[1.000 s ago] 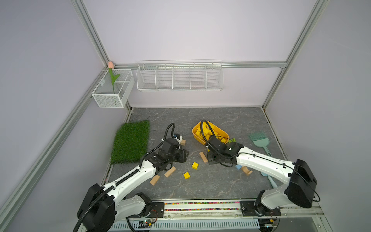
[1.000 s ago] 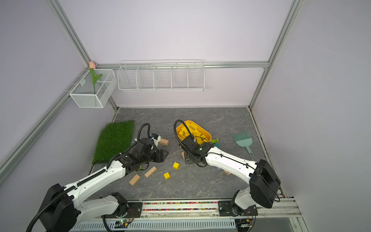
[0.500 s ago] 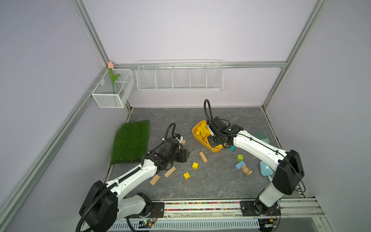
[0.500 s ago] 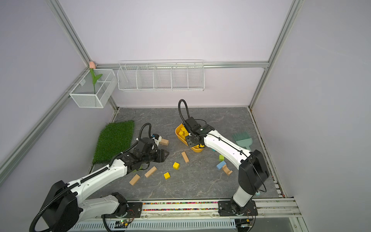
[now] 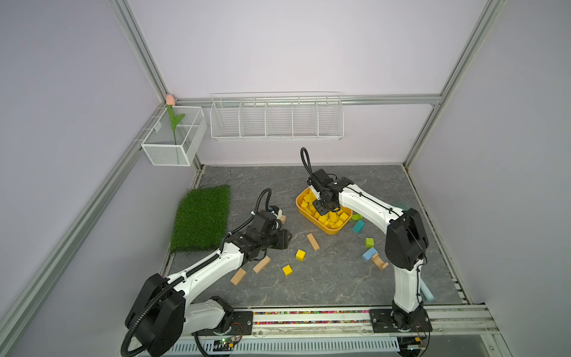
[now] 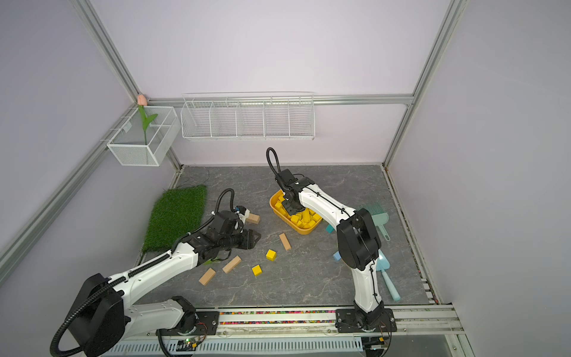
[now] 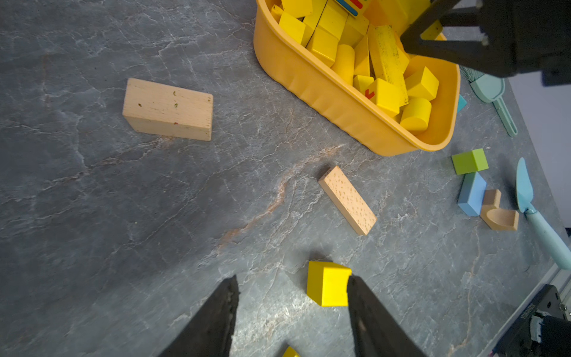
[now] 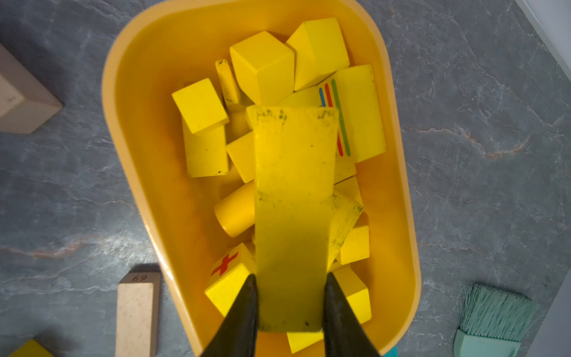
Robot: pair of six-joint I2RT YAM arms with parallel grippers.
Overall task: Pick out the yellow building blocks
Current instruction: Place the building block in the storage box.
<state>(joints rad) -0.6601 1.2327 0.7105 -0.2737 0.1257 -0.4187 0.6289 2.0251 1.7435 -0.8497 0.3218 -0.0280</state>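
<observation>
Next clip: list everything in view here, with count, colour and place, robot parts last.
tub: one, yellow-orange, mid table
yellow building blocks: heap, uncountable, yellow, in tub
long yellow bar: one, yellow, over tub
yellow cubes: two, yellow, loose on table
plain wooden blocks: four bars, one arch, tan, scattered
coloured blocks: at least three, green, blue, teal, right of tub
brush: one, teal, right edge
shovel: one, light blue, right edge
grass mat: one, green, left edge
wire rack: one, white, back wall
mesh basket: one, white, left wall, holds tulip
left claw: open, beside a yellow cube
right claw: shut on long yellow bar
</observation>
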